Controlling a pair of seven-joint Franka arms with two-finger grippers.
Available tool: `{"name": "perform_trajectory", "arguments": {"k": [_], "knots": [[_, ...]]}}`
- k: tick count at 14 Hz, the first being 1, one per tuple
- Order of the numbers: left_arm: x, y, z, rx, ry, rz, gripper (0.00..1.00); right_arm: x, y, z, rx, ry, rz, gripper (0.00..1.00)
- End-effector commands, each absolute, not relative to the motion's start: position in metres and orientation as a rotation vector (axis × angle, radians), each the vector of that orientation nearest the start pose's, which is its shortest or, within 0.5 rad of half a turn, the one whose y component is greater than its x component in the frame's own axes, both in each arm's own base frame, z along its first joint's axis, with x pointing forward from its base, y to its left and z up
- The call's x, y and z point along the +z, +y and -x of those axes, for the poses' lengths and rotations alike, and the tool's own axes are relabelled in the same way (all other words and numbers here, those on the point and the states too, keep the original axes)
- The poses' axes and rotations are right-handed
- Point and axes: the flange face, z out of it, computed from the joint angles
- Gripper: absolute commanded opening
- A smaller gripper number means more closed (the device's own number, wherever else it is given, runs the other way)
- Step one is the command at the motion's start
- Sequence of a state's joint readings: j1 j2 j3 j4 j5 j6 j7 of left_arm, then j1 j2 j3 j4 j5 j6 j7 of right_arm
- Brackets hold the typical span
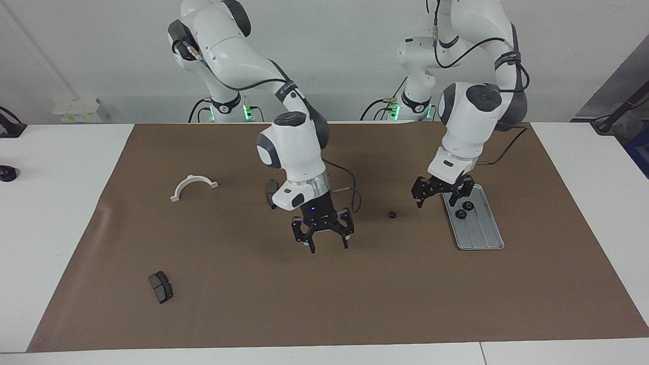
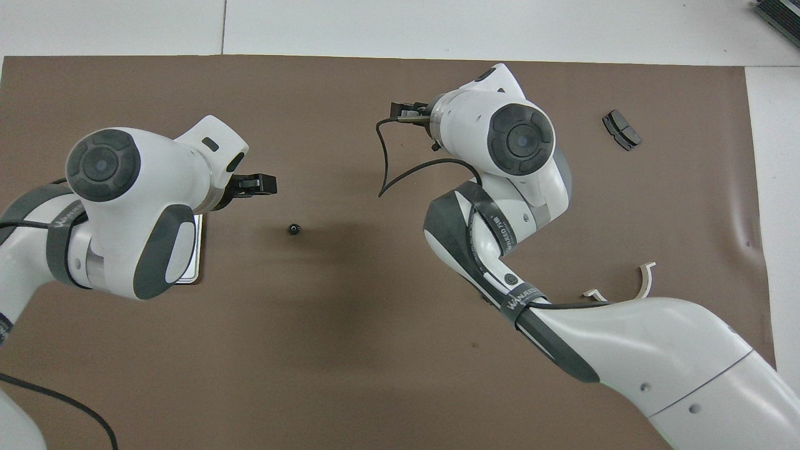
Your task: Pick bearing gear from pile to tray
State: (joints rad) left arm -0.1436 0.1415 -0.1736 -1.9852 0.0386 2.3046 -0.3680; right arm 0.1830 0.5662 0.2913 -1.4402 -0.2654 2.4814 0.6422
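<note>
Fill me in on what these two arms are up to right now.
They are sorting small black gears onto the tray. Two gears already lie on it, at the end nearer the robots. The left end effector hangs open over the mat beside the tray, holding nothing. One loose gear sits on the brown mat beside the tray. The right end effector hangs open and empty above the mat's middle. A white bracket and a brake pad lie toward the right arm's end.

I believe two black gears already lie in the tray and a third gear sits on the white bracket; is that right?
Not quite. In the facing view the two gears are in the tray, but the third gear sits on the brown mat, well apart from the white bracket.
</note>
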Motion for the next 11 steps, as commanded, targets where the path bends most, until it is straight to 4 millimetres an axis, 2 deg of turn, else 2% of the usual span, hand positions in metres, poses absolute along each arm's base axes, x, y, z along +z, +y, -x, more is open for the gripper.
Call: {"name": "perform_trajectory", "arguments": {"k": [1, 2, 3, 5, 6, 8, 10, 11], "knots": [[0.393, -0.2, -0.561, -0.283, -0.144, 3.203, 1.0, 0.462, 0.248, -0.689, -0.575, 0.083, 2.944, 0.9], [0.382, -0.204, -0.56, -0.272, -0.139, 3.205, 0.96, 0.473, 0.226, -0.689, -0.521, 0.056, 2.991, 0.9], [0.37, -0.205, -0.557, -0.264, -0.136, 3.206, 0.84, 0.483, 0.207, -0.687, -0.494, 0.039, 3.025, 0.9], [0.347, -0.212, -0.55, -0.251, -0.139, 3.212, 0.6, 0.504, 0.186, -0.678, -0.436, 0.033, 3.078, 0.9], [0.338, -0.219, -0.548, -0.234, -0.154, 3.209, 0.53, 0.515, 0.173, -0.673, -0.414, 0.061, 3.103, 0.9], [0.324, -0.224, -0.547, -0.212, -0.157, 3.203, 0.47, 0.549, 0.137, -0.654, -0.337, 0.119, 3.159, 0.9], [0.314, -0.23, -0.544, -0.193, -0.144, 3.195, 0.47, 0.584, 0.098, -0.631, -0.224, 0.104, 3.159, 0.9], [0.313, -0.23, -0.544, -0.196, -0.138, 3.191, 0.47, 0.592, 0.084, -0.622, -0.175, 0.087, 3.147, 0.9]]}}
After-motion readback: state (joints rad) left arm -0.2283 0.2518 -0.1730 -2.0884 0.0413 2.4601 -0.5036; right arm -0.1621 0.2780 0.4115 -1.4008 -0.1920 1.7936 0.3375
